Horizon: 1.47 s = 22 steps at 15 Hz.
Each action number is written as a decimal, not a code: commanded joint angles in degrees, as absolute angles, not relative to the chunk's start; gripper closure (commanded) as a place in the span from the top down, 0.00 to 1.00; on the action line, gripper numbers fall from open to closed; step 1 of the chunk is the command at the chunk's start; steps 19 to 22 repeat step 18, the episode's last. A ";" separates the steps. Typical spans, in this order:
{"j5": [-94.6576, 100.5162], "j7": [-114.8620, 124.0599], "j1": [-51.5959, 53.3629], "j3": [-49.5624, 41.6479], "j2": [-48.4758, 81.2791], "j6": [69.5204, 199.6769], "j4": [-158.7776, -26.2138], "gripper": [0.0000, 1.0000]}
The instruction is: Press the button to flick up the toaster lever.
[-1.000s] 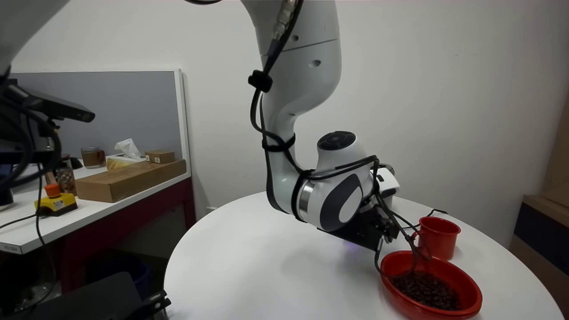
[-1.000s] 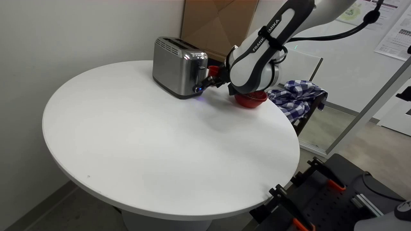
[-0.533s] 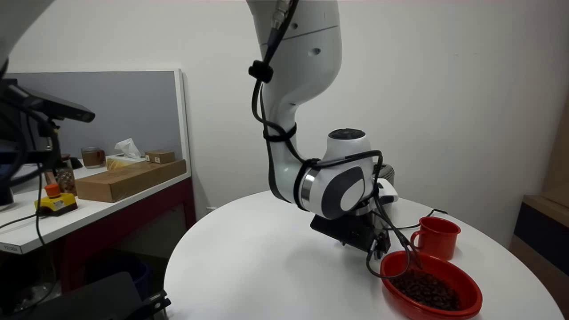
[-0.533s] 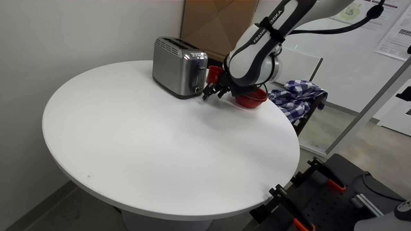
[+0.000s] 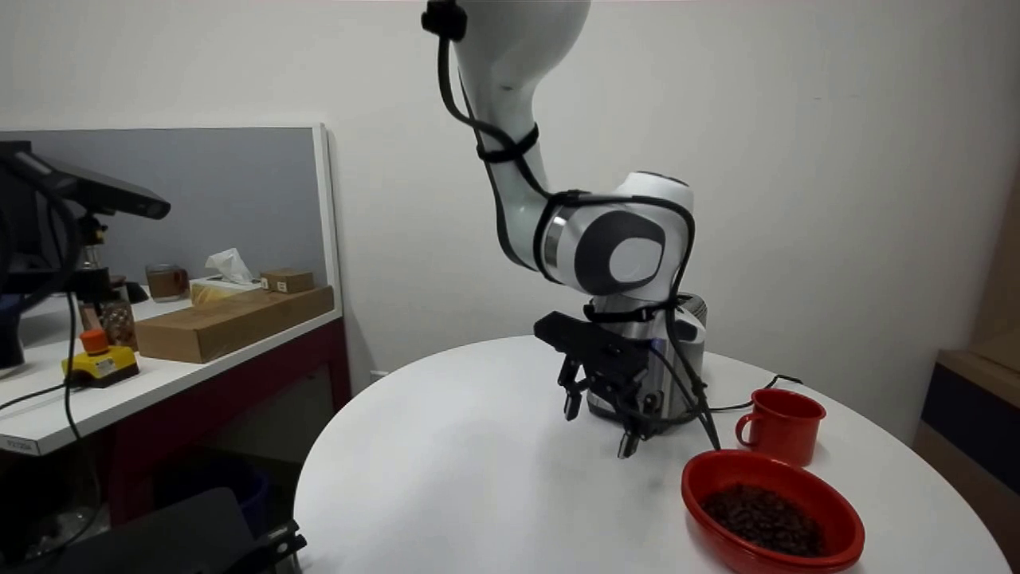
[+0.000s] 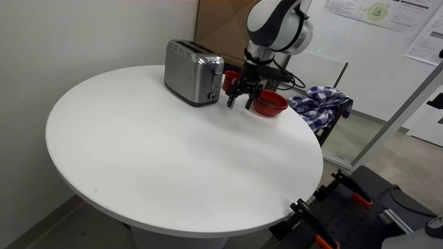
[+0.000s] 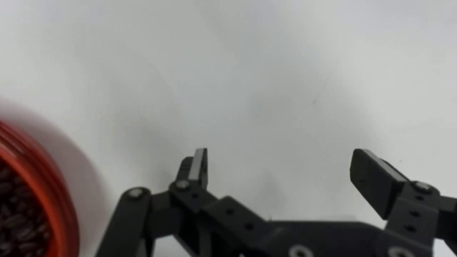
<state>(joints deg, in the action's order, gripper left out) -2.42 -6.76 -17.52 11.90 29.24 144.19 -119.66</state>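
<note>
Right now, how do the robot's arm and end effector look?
The rounded white arm has dark grey panels and a silver metal band; black cable, held by black straps, runs along it. The angular black two-fingered end effector shows silver screw heads.

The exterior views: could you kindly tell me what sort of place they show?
Most likely a robotics lab or office, judging by the robot arm, the yellow button box and the printed sheets.

Toaster (image 6: 188,74): silver, dark below
Gripper (image 7: 280,153): black
Table (image 6: 155,155): white
Mug (image 5: 785,430): red
Bowl (image 6: 271,110): red
Cloth (image 6: 316,105): blue-and-white check
</note>
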 commanded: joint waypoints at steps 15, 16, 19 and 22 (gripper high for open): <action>1.24 -0.85 -3.38 1.28 -13.31 110.22 -132.15 1.00; 1.24 -0.85 -3.25 1.28 -13.77 110.23 -132.30 1.00; 1.21 -0.88 -3.29 1.03 -12.95 110.37 -132.21 1.00; 1.21 -0.88 -3.29 1.03 -12.95 110.37 -132.21 1.00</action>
